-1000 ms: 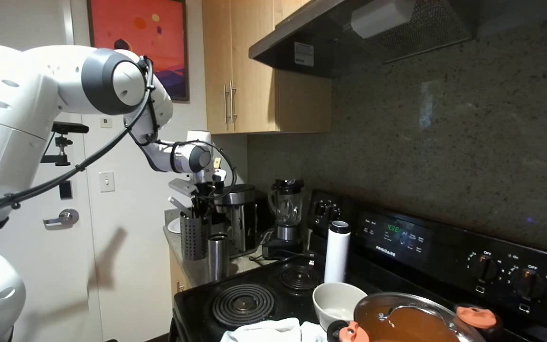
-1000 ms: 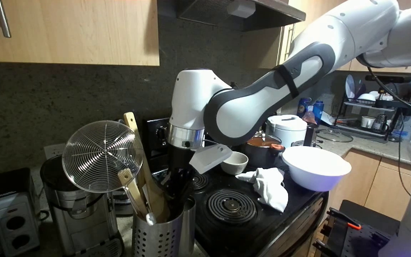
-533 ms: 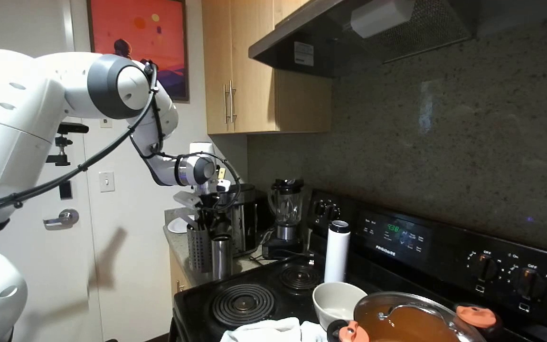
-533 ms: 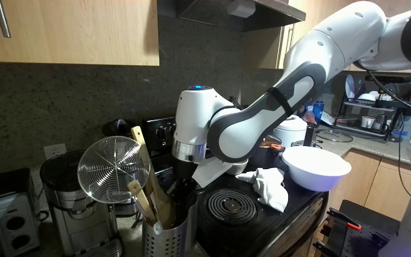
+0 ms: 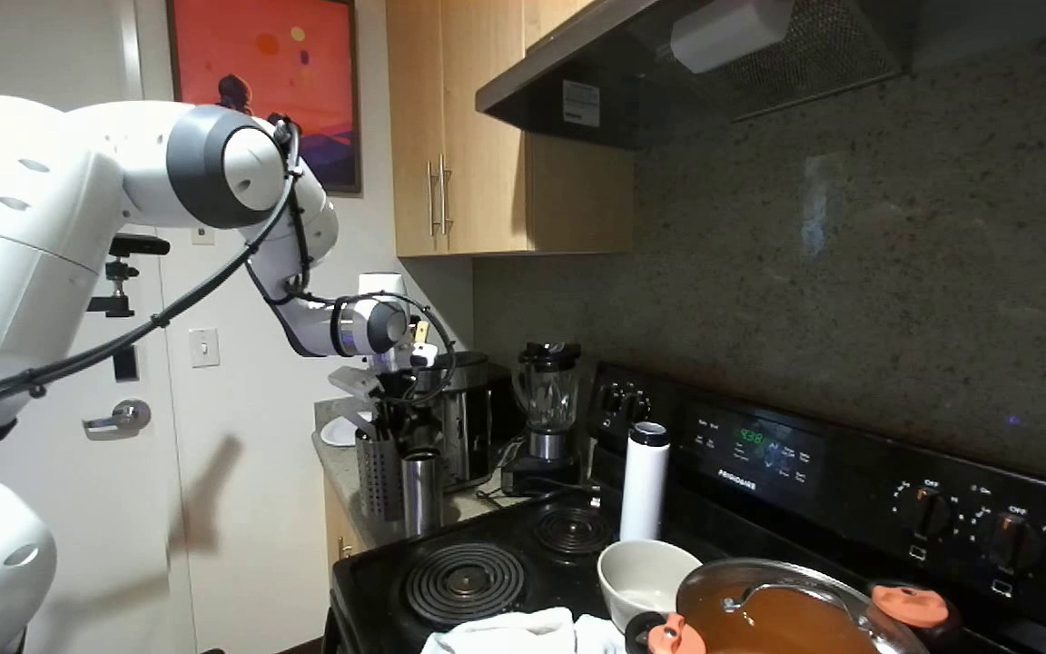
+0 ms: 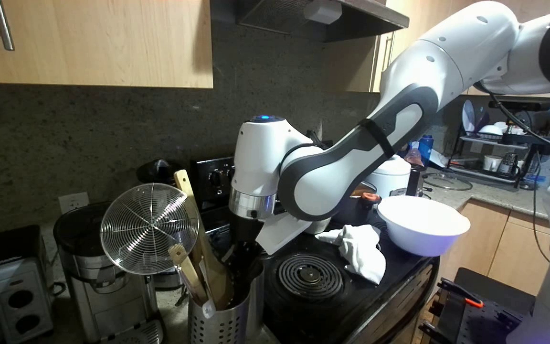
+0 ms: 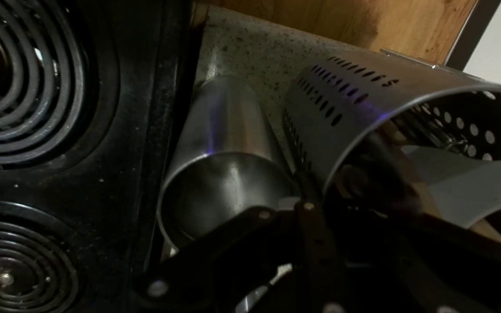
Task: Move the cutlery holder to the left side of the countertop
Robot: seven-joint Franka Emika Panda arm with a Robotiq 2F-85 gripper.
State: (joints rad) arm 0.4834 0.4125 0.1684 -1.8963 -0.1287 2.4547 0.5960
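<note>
The cutlery holder (image 5: 380,486) is a grey perforated metal cylinder with wooden handles, a wire strainer and other utensils in it. It also shows in an exterior view (image 6: 217,326), cut off by the lower edge, and in the wrist view (image 7: 346,91). My gripper (image 7: 323,195) is shut on its near rim, one finger outside and one inside; the dark fingertips are partly lost in shadow. The gripper also shows among the utensils in an exterior view (image 6: 242,253). The holder is over the speckled countertop (image 7: 250,52); I cannot tell whether its base touches it.
A plain steel cylinder (image 7: 233,117) stands right beside the holder, between it and the stove (image 7: 124,182). A coffee machine (image 6: 112,282), a toaster oven (image 6: 12,286) and a blender (image 5: 548,400) stand on the wall side. A white plate (image 5: 339,432) lies behind the holder.
My gripper and the cutlery holder have moved down and toward the stove together, then shifted slightly back. The steel cylinder has shifted slightly. The holder stays in the gripper.
</note>
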